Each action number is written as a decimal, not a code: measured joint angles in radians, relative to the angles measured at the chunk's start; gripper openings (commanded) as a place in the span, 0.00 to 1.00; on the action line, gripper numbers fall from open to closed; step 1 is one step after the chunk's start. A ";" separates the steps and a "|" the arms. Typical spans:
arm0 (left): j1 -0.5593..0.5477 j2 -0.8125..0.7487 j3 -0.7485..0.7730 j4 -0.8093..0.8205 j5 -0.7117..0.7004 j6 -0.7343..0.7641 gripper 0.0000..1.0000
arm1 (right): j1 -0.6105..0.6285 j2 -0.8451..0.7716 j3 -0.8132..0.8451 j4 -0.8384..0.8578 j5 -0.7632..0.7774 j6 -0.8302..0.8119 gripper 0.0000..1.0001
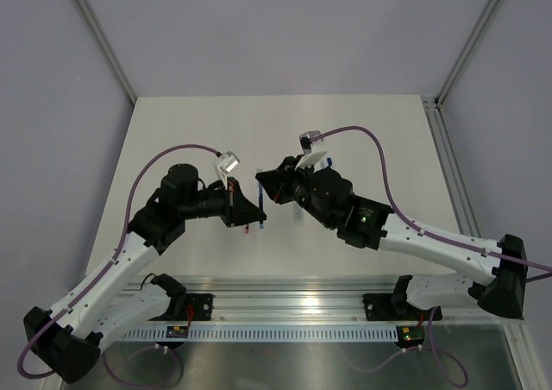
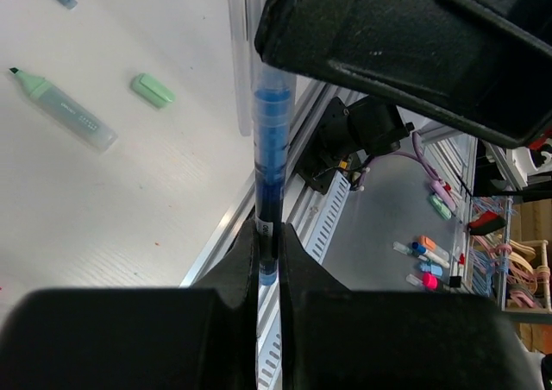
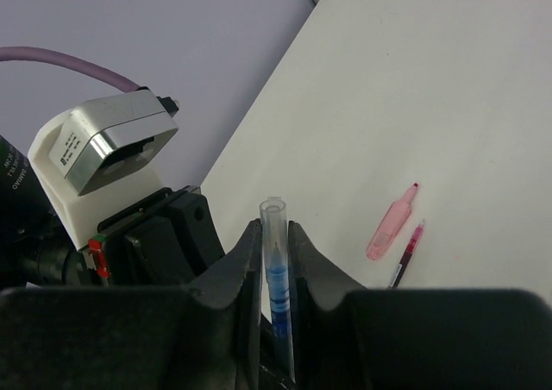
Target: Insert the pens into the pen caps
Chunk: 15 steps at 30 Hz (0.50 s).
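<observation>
Left gripper (image 2: 269, 235) clamps the slim dark-blue stick pen (image 2: 272, 140) by its tail, mid-air, its front already inside the clear plastic tube cap (image 3: 273, 207) standing between the fingers of the right gripper (image 3: 275, 235); whether those grip, I cannot tell. Push straight, axes aligned.

A dark blue pen (image 2: 271, 127) shows through a clear tube (image 3: 274, 222); the desk (image 2: 129, 200) is plain white, with a mint green cap (image 2: 153, 91), a grey-green marker (image 2: 67, 111) tipped green, a pink marker (image 3: 392, 223) and a red pen (image 3: 407, 252); the cable (image 3: 60, 61) is purple.
</observation>
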 measured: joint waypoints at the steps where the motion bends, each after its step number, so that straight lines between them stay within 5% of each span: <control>1: 0.002 0.000 0.000 0.004 -0.002 0.000 0.00 | 0.001 0.007 0.012 -0.006 0.000 -0.001 0.24; 7: 0.016 0.000 0.001 0.098 -0.023 -0.006 0.00 | 0.030 0.026 0.051 -0.095 0.001 -0.024 0.23; 10: 0.016 0.000 0.001 0.114 -0.027 -0.012 0.00 | 0.031 0.031 0.066 -0.115 0.008 -0.043 0.08; 15: 0.017 -0.002 0.001 0.117 -0.031 -0.017 0.00 | 0.033 0.031 0.074 -0.131 0.028 -0.066 0.00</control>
